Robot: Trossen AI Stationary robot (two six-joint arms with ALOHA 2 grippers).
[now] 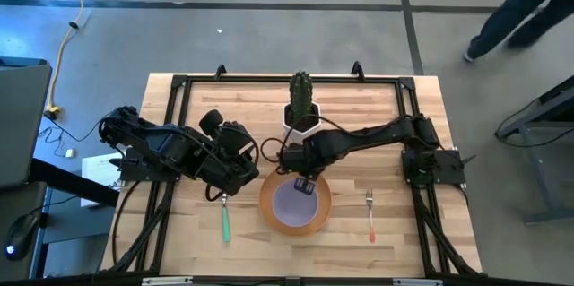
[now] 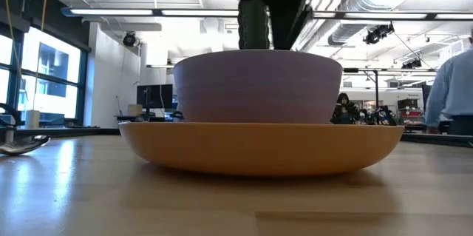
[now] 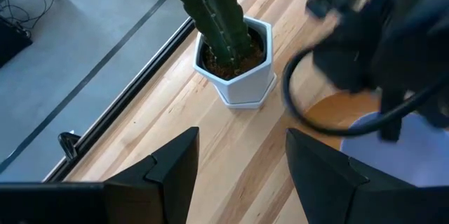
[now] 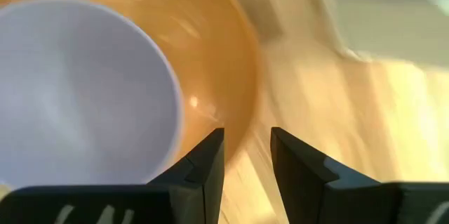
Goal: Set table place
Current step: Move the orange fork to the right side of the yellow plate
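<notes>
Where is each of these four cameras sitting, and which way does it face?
High: overhead, straight down on the table; both arms show, plate between spoon and fork.
Low: table height, level past plate and bowl; an arm hangs above.
Left wrist: past the open left hand to the cactus.
Right wrist: past the right hand, down on the bowl.
All four share the plate.

Bright ceiling strip lights (image 2: pixel 148 12), perhaps motion-blurred table (image 4: pixel 337 97).

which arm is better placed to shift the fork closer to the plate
Right, probably: its open end effector hovers over the bowl, on the fork's side of the plate. The left end effector sits by the spoon.
</notes>
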